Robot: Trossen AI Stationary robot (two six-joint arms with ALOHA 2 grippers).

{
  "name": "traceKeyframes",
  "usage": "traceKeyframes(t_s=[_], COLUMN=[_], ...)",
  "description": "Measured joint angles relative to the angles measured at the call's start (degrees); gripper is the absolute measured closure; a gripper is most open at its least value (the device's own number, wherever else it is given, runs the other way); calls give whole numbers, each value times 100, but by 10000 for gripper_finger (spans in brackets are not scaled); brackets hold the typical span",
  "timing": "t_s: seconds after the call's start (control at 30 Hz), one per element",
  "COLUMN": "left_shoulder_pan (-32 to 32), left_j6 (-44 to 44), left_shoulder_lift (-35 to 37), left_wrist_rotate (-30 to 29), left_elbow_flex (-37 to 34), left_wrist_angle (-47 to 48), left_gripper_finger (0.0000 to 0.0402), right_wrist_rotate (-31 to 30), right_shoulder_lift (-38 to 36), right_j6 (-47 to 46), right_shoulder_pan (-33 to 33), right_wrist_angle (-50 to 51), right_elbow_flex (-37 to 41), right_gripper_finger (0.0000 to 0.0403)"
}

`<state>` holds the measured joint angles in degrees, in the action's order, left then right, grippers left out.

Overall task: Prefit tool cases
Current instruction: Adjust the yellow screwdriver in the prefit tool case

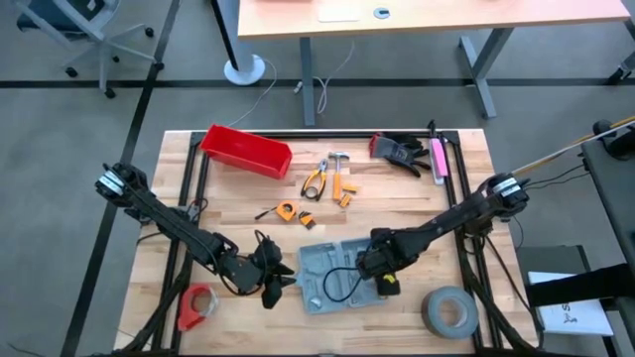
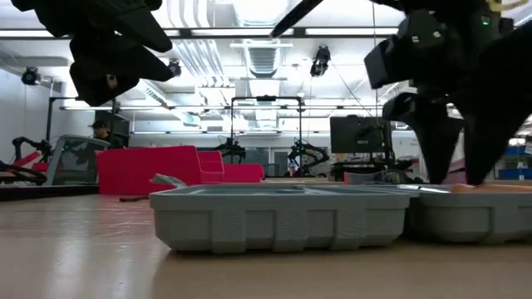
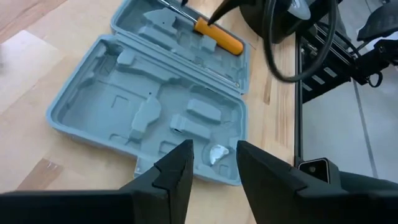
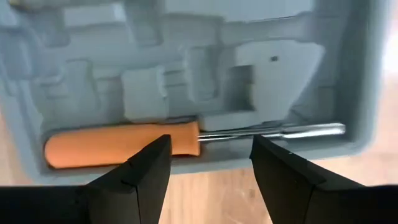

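Note:
The grey-blue tool case (image 1: pixel 327 268) lies open and flat on the wooden table, its moulded recesses facing up. An orange-handled screwdriver (image 4: pixel 124 144) lies in a long recess along one edge of the case. My right gripper (image 4: pixel 210 142) hangs just above it, pointing down and open, one finger on either side of where handle meets shaft. I see no touch. My left gripper (image 3: pixel 213 146) is open at the case's left edge (image 1: pixel 281 283), slanting down short of a small white piece (image 3: pixel 217 153) in a recess, with nothing between its fingers.
A red bin (image 1: pixel 246 151) stands at the far left. Pliers (image 1: pixel 316 179), a hammer (image 1: pixel 339 164), a tape measure (image 1: pixel 288 210) and small orange pieces lie at mid table. Black gloves (image 1: pixel 400 151) lie far right. A grey tape roll (image 1: pixel 448 310) and a red roll (image 1: pixel 198 305) sit near the front.

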<state>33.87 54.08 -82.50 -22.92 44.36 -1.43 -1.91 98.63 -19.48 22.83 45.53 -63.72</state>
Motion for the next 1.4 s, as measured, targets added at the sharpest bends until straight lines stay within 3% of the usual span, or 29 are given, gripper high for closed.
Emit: traceKeyframes(t_s=[0.17, 0.37, 0.5, 0.67, 1.07, 1.4], left_shoulder_pan=[4, 4, 4, 4, 4, 4], left_j6=[-1, 0, 15, 43, 42, 27], left_shoulder_lift=[0, 0, 0, 0, 44, 73], left_wrist_rotate=[115, 131, 131, 142, 149, 149], left_elbow_flex=[0, 0, 0, 0, 0, 0], left_wrist_angle=[-8, -15, -33, -41, -34, -28], left_gripper_finger=[276, 282, 285, 283, 285, 278], right_wrist_rotate=[-214, -1058, -1102, -33, -867, -888], right_shoulder_lift=[-208, -182, 3, 276, 121, 121], right_j6=[8, 113, 148, 266, 108, 92], right_shoulder_pan=[2, -4, 2, 5, 13, 13], right_wrist_angle=[81, 180, 192, -27, 344, 431], right_elbow_flex=[-150, -116, -38, 63, -84, -106], right_gripper_finger=[204, 204, 204, 204, 204, 204])
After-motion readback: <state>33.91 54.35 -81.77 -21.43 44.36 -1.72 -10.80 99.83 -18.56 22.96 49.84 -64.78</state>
